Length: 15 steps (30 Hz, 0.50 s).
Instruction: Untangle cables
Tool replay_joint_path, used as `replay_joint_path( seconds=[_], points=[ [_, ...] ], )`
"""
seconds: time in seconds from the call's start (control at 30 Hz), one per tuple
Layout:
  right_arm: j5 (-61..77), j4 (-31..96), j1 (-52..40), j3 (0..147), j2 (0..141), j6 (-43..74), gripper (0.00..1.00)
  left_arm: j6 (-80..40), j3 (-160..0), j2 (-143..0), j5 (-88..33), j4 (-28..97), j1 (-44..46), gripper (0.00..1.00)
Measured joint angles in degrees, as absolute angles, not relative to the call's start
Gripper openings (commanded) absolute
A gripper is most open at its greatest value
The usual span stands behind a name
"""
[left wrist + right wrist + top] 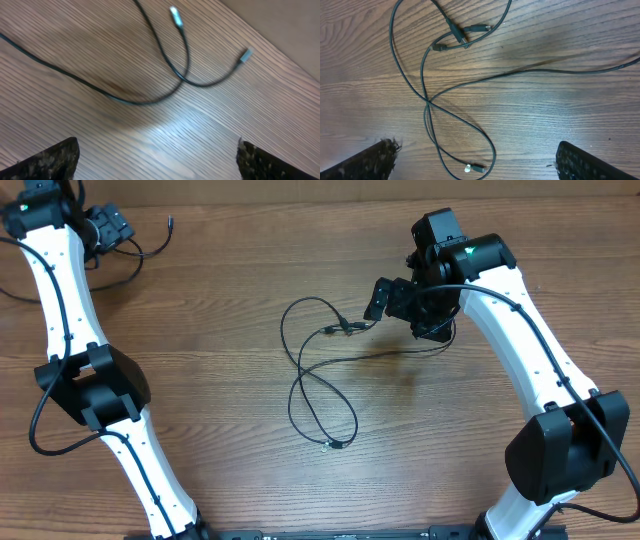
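Left gripper (108, 228) sits at the far-left corner of the table (220, 270). Its wrist view shows its fingers (50, 160) spread wide with only bare wood between them. Overhead, a loose cable (150, 248) curls away from it as a thin line. The left wrist camera shows more: this cable (80, 80) crosses itself, and two silvery plugs (175, 15) lie apart at its ends, though the picture is blurred.

Toward the middle of the table lies the tangled cable (300, 372), which neither gripper touches. From above it reads as two loops stacked one over the other and pinched at a crossing. A knot of connectors (345, 327) sits at its upper right and one plug end (335, 444) at the bottom.

Right gripper (385, 300) hangs just beside that knot of connectors. Its wrist view shows its fingers (592, 162) also held wide apart, holding nothing. That camera makes clear what the overhead only hints at: the strands cross at one point (427, 102), three dark connectors bunch together, and a separate run of cable trails off to the right edge.
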State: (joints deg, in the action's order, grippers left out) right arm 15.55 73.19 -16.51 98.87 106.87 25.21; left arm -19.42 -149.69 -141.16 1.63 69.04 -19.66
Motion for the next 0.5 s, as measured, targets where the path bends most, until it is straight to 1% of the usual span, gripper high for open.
replay_joint_path(
  seconds=[0.2, 0.33, 0.5],
  points=[
    [15.46, 74.02, -16.51, 98.87, 106.87, 25.21, 1.0, -19.55, -149.69, -146.32, 3.81, 64.62, -21.43, 1.0],
    [15.44, 74.74, -16.49, 98.87, 106.87, 25.21, 1.0, -26.06, -149.69, -151.35, 4.12, 62.37, -22.13, 1.0],
    [15.44, 74.98, -16.51, 98.87, 106.87, 25.19, 1.0, -31.18, -149.69, -155.41, 4.16, 62.19, -22.55, 1.0]
  ],
)
